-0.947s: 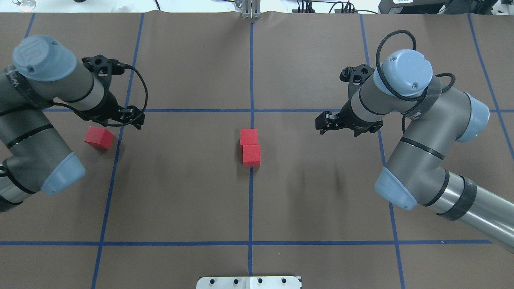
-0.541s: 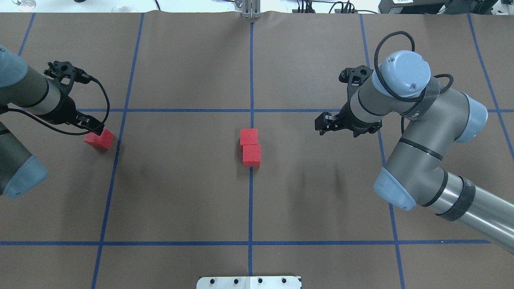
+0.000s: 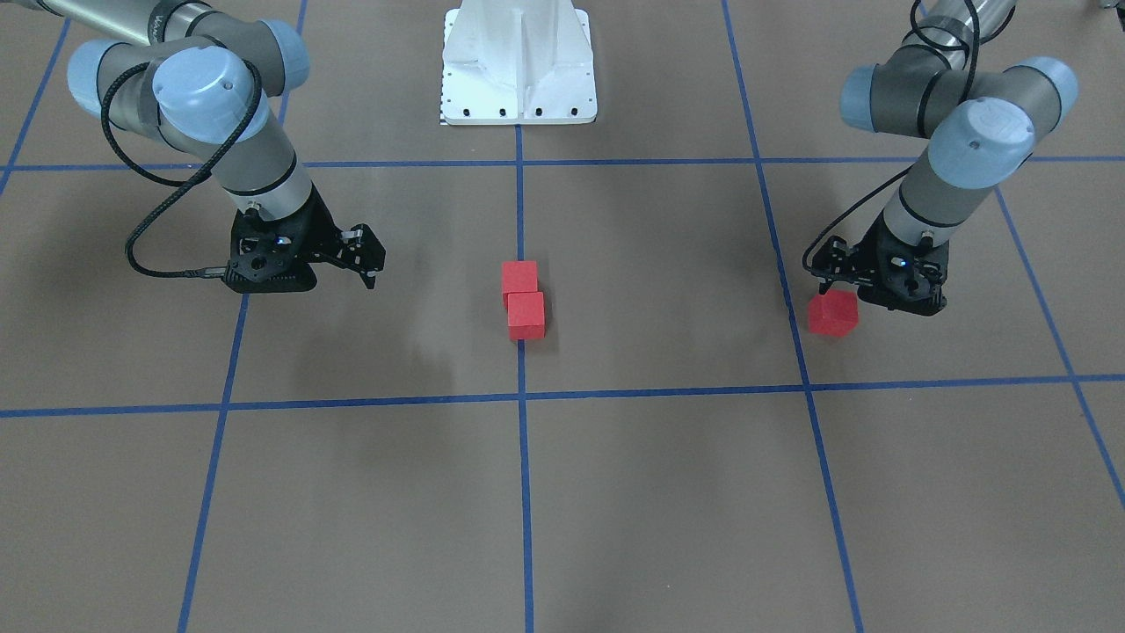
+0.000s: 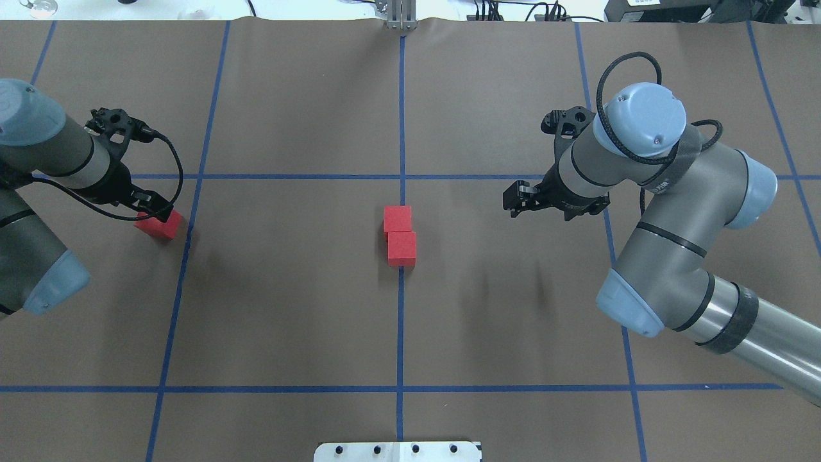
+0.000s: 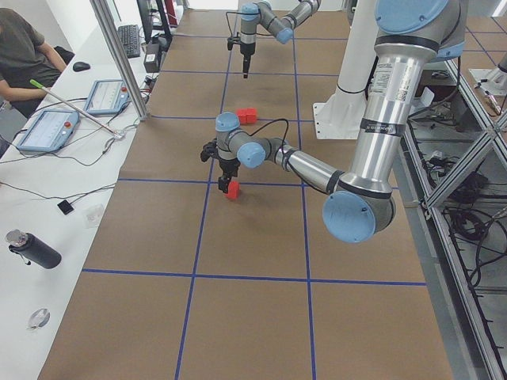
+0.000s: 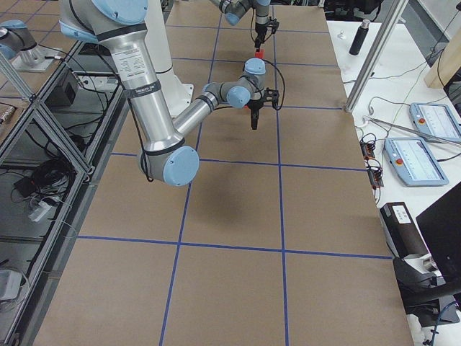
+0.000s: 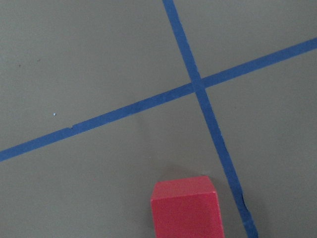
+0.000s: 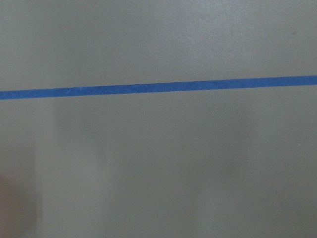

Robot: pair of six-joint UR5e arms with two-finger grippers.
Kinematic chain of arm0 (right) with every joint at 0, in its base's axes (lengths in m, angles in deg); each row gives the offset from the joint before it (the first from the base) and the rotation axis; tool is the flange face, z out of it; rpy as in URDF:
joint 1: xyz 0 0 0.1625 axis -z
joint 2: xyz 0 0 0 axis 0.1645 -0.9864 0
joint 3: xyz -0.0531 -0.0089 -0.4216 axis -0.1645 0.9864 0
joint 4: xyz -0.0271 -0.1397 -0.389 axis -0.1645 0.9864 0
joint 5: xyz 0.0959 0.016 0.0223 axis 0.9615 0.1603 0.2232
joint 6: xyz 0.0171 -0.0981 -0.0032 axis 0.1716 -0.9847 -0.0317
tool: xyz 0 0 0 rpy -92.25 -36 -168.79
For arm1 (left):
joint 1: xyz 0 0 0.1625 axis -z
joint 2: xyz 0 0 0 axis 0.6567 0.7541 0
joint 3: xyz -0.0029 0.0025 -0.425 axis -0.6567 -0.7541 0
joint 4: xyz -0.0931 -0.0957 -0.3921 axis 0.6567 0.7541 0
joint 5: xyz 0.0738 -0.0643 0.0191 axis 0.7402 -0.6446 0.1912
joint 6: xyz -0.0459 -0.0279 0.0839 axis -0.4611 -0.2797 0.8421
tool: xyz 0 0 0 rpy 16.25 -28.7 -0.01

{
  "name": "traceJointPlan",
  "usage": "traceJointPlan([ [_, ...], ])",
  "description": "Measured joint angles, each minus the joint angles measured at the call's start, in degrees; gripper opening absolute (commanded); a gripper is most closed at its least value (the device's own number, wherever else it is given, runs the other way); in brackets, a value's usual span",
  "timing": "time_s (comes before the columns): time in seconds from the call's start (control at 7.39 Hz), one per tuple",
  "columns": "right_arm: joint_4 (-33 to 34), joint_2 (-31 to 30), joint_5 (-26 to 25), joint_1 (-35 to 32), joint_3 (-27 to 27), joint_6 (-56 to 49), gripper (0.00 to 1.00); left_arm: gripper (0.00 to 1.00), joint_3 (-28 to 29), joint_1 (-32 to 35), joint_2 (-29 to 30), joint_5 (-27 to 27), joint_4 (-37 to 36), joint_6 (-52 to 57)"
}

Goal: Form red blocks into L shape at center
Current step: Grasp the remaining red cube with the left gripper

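Two red blocks (image 4: 397, 219) (image 4: 402, 248) lie touching on the center vertical blue line (image 4: 401, 128), the nearer one shifted slightly right; they also show in the front view (image 3: 519, 277) (image 3: 526, 315). The third red block (image 4: 160, 226) lies at the far left, just left of a blue line (image 3: 832, 314) (image 7: 184, 208). My left gripper (image 4: 152, 209) (image 3: 835, 280) is open and hangs right over this block's far edge, covering part of it. My right gripper (image 4: 515, 199) (image 3: 367, 264) is open and empty, well right of the center pair.
The brown floor (image 4: 288, 308) carries a blue tape grid. The white robot base plate (image 4: 397, 451) sits at the near edge. A side table with tablets (image 5: 51, 127) and a seated operator (image 5: 24, 47) lies beyond the far edge.
My left arm has swung left and brought its gripper from beyond the lone block's right side to directly over it. The right arm has barely moved. The blocks have not moved.
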Motion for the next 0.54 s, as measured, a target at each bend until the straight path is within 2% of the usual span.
traceJointPlan([
  [0.54,0.00,0.07,0.00,0.03,0.06,-0.01,1.00,0.98,2.59,-1.02,1.04,-0.01,0.12,-1.72],
])
